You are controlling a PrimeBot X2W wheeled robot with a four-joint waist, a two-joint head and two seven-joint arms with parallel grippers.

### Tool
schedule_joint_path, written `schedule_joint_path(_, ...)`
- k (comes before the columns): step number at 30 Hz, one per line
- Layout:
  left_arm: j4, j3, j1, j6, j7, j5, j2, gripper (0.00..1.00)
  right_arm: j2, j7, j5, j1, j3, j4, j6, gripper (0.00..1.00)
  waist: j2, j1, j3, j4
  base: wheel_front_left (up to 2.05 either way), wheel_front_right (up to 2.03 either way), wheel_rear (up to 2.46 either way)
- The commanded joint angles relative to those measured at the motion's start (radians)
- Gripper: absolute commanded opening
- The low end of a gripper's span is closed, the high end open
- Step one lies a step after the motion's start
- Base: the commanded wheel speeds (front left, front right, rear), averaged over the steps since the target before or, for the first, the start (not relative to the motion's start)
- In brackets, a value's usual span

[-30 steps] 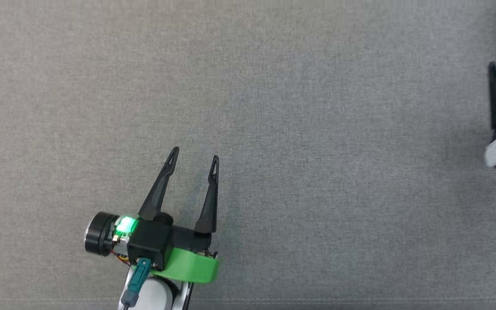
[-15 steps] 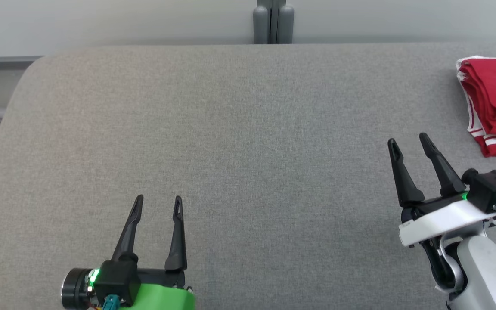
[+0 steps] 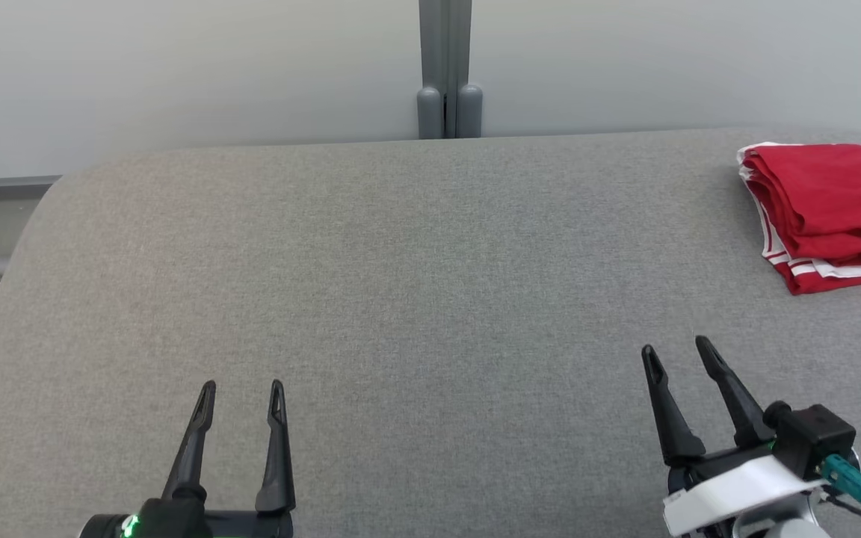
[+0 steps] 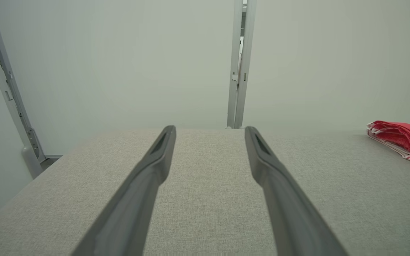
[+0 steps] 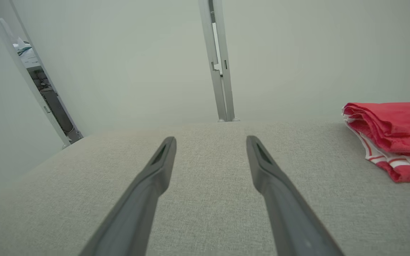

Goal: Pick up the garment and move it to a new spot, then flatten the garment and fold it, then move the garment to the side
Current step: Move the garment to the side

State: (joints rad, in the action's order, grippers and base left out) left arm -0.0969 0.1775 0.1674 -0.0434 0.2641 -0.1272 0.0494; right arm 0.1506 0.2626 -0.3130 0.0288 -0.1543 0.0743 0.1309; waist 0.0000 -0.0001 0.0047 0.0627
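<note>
The garment [image 3: 826, 213] is red with white stripes at its edge and lies folded in a thick stack at the far right of the grey padded table [image 3: 415, 299]. It also shows at the right in the left wrist view [image 4: 402, 140] and in the right wrist view [image 5: 392, 137]. My left gripper [image 3: 242, 392] is open near the table's front left, nothing between its fingers. My right gripper [image 3: 677, 351] is open at the front right, well short of the garment and holding nothing.
A pale wall with a grey vertical post [image 3: 445, 71] stands just behind the table's far edge. The table's left corner is rounded [image 3: 49, 202], with a gap to the floor beyond it. Bare grey surface lies between the two grippers.
The head camera has tilted up, so the wall and table's far edge now show. Both grippers sit lower in the picture and stay open; the garment has not changed shape.
</note>
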Motion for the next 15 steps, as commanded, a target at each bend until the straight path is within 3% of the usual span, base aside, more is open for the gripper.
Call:
schedule_joint_path(1,0.004,-0.007,0.020,0.005,-0.001,0.005,0.003,1.00,-0.007,0.002,0.013,0.029,0.015,0.010,0.000,1.00,0.0000,0.0001,-0.016,-0.015,0.00,0.00,0.00)
schedule_joint_path(15,0.075,-0.015,0.048,0.025,-0.001,0.011,0.003,1.00,-0.050,0.002,0.025,0.077,0.028,0.043,0.000,1.00,0.0000,0.0001,-0.042,-0.034,0.00,0.00,0.00)
